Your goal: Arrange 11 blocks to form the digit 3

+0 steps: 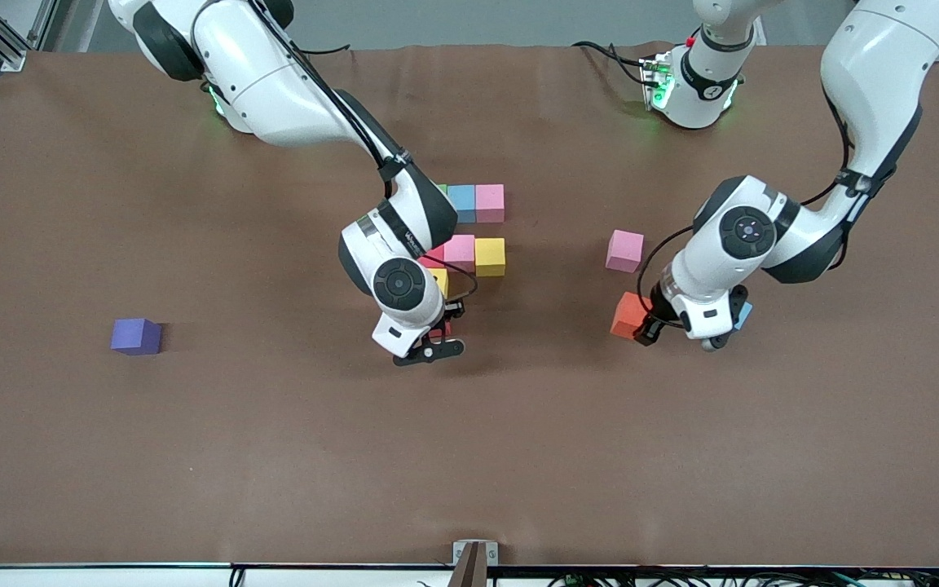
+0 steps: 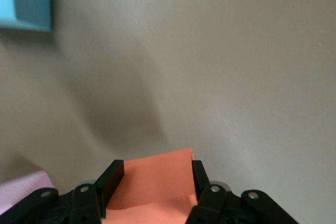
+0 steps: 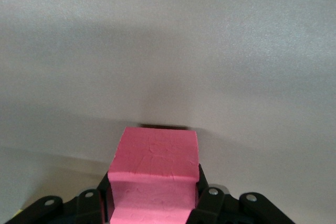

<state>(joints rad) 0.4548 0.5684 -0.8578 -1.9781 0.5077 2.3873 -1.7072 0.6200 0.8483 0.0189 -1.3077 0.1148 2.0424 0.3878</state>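
Orange block [image 2: 157, 187] between left fingers [image 2: 112, 178].

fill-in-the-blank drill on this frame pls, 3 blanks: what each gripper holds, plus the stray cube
1. The left gripper is shut on the ____ block.
2. The right gripper is shut on a block that its wrist view shows as ____.
3. The cube alone toward the right arm's end of the table is ____.

Missing words: orange; pink; purple
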